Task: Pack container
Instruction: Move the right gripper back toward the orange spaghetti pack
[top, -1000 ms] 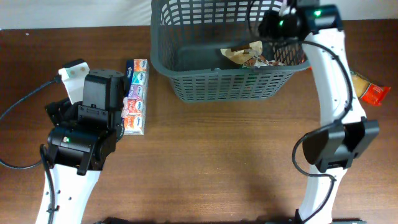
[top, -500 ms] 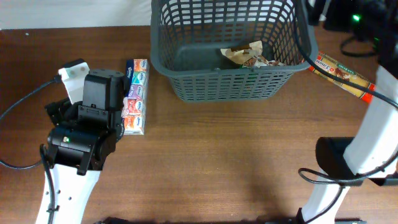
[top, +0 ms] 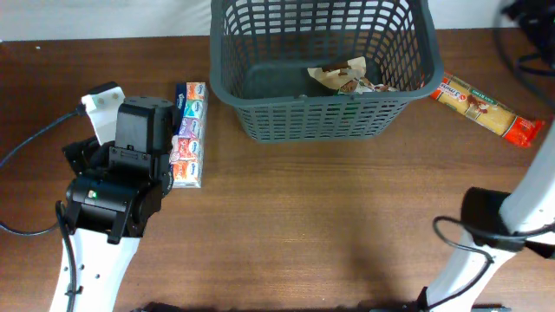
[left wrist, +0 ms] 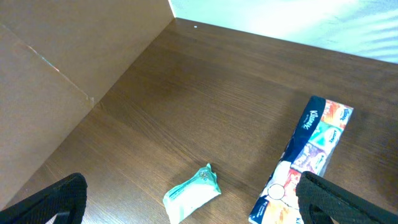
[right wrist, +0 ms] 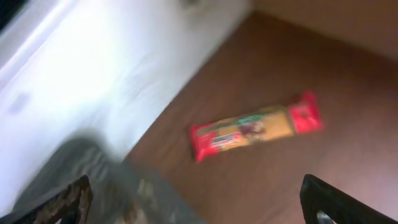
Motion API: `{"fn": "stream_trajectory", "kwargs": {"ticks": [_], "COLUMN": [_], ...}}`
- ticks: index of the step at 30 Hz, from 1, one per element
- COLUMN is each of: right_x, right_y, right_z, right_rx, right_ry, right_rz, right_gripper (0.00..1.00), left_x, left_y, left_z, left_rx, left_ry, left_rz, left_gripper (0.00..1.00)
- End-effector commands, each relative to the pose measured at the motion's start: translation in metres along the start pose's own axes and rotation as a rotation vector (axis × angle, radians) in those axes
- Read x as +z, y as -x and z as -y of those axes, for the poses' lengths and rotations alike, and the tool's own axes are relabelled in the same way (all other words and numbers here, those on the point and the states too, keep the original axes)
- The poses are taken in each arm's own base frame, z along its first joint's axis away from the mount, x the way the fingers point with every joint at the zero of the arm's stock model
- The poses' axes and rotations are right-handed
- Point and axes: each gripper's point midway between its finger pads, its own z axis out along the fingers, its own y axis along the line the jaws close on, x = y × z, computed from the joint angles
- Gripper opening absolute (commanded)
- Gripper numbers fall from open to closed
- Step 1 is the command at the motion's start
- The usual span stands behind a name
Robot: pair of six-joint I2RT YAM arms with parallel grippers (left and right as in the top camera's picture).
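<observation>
My left gripper (left wrist: pixel 196 214) hangs over the left part of the wooden table (top: pixel 303 225), its fingers spread wide with nothing between them. Below it lies a small green-and-white sachet (left wrist: pixel 193 194), and just to the right of that is a long multipack of Kleenex tissues (left wrist: pixel 311 155), flat on the wood with its far end near the basket's left corner.

The dark grey basket (top: pixel 321 117) stands at the far middle of the table, upright. One crumpled snack wrapper (top: pixel 342 76) rests on its base toward the right side.

My right gripper (right wrist: pixel 199 202) is up at the far right (its camera view is badly smeared). Its fingertips sit at the two lower corners of that view, wide apart and empty. Beneath it a packet of spaghetti (top: pixel 486 110), yellow-orange with red ends, lies flat on the table just right of the basket, slanting from the basket's rim toward the near right.
</observation>
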Motion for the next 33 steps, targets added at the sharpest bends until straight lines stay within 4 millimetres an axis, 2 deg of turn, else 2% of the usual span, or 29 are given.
{"fn": "stream_trajectory", "kwargs": {"ticks": [1,4,7,10,14,18,23,28,33], "right_x": [0.034,0.075,0.106,0.121,0.132,0.144,0.165,0.195,0.226], "right_y": [0.017,0.014,-0.012,-0.044,-0.071,-0.085,-0.084,-0.075,-0.092], "right_z": [0.058,0.090,0.112,0.135,0.152,0.157,0.156,0.143,0.136], "right_rx": [0.406,0.513,0.573,0.607,0.606,0.634,0.810,0.829,0.897], "right_ry": [-0.208,-0.281,-0.322,-0.407,-0.497,-0.532,-0.549,-0.461,-0.472], "right_rz": [0.036,-0.045,-0.221,-0.367,-0.450,-0.472,-0.406,-0.377,-0.402], "right_gripper": [0.99,0.99,0.99,0.99,0.99,0.99,0.99,0.99,0.99], "left_x": [-0.001,-0.001,-0.001,-0.001,-0.001,-0.001,-0.001,-0.001,-0.001], "left_y": [0.004,0.004,0.004,0.004,0.004,0.004,0.004,0.004,0.004], "left_z": [-0.002,-0.002,-0.002,-0.002,-0.002,-0.002,-0.002,-0.002,-0.002], "left_rx": [-0.019,-0.019,-0.019,-0.019,-0.019,-0.019,-0.019,-0.019,-0.019], "left_ry": [0.005,0.005,0.005,0.005,0.005,0.005,0.005,0.005,0.005], "left_rz": [0.006,0.006,0.006,0.006,0.006,0.006,0.006,0.006,0.006], "left_gripper": [1.00,1.00,1.00,1.00,1.00,1.00,1.00,1.00,1.00]}}
